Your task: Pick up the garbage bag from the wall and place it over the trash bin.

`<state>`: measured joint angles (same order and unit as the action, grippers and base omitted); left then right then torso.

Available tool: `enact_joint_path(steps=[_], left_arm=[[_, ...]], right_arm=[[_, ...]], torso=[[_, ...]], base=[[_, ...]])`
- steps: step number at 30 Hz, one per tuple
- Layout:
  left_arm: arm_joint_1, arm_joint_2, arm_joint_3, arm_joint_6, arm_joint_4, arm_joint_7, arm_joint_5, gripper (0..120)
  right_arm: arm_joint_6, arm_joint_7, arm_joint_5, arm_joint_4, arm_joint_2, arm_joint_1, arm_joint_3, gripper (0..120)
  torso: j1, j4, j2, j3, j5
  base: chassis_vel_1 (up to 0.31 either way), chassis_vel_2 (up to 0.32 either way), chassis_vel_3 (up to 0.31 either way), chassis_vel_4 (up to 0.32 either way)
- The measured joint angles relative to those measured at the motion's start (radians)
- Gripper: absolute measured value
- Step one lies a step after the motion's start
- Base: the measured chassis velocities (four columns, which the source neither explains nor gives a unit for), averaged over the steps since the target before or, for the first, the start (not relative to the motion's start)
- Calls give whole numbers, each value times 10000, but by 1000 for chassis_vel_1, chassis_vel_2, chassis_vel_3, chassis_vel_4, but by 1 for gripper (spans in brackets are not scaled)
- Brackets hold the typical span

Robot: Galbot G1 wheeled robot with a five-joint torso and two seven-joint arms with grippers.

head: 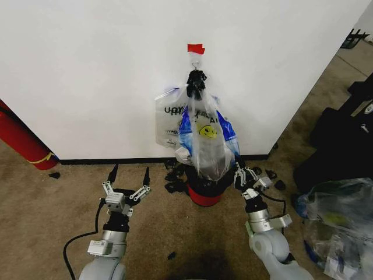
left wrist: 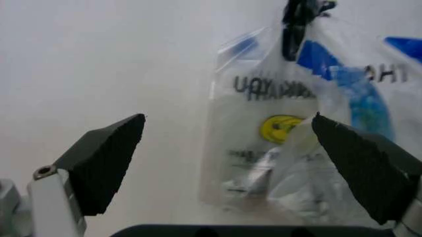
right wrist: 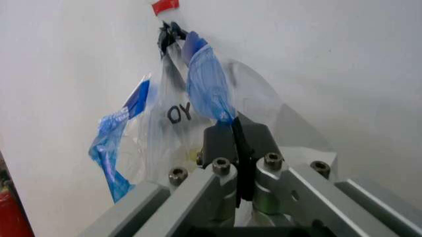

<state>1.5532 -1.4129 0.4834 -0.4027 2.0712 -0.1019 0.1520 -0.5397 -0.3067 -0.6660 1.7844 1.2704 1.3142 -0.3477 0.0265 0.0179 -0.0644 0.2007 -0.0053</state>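
Right hand clamped on bag film at the bin; bag not yet off the wall hook.

Nearest, in the air well above the carpet floor, the left hand is held wide open and empty, short of the wall's baseboard and apart from the bin. The right hand is at the bin's right side, its pads pressed together on a pinch of the garbage bag. The trash bin sits against the baseboard, directly under the bag. Farthest, the bag's handles are bunched on the small hook below the red tape on the wall. Risk, in my judgement: pulling downward or outward with the handles hooked could stretch or tear the thin film, or drag the flat bundle of bags behind it; a one-sided grip may also leave the mouth collapsed.
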Motion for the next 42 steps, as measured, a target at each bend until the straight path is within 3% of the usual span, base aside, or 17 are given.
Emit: enact_joint_path(steps=[8, 14, 18, 19, 23, 30, 42], left_arm=[[-1102, 1131, -866, 691, -356, -1848, 3139, 100], [-2414, 1930, -1625, 963, -1180, -2488, 3147, 100], [-3133, 2283, -2207, 1069, -1831, -2407, 3035, 100], [-3657, 2404, -2594, 1095, -2406, -2280, 3008, 100], [-4915, 2342, -3335, 1328, -3472, -1195, 2866, 100], [-5783, 1899, -3746, 1864, -3785, -16, 3474, 100], [-5547, 1707, -3958, 2202, -3041, 354, 4162, 100]], right_arm=[[7, -13, 69, -88, -77, -404, 194, 0], [48, -13, 220, -155, -107, -583, 265, 0], [70, -16, 314, -195, -93, -644, 303, 0], [73, -24, 406, -262, -58, -707, 323, 0], [69, -50, 573, -358, 46, -815, 364, 0], [64, -58, 626, -383, 51, -827, 328, 0], [59, -35, 745, -357, 70, -728, 269, 0]], torso=[[1, 0, 0, 1, 5], [2, 3, 0, 2, -2], [1, 2, 0, 2, 1], [2, 2, 1, 2, -3], [2, 3, 1, 2, 0], [2, 3, 1, 1, 1], [1, 1, 0, 0, 1]], base=[[0, 0, 0, 0], [0, 0, 0, 0], [0, 0, 0, 0], [0, 0, 0, 0], [0, 0, 0, 0], [0, 0, 0, 0], [0, 0, 0, 0]])
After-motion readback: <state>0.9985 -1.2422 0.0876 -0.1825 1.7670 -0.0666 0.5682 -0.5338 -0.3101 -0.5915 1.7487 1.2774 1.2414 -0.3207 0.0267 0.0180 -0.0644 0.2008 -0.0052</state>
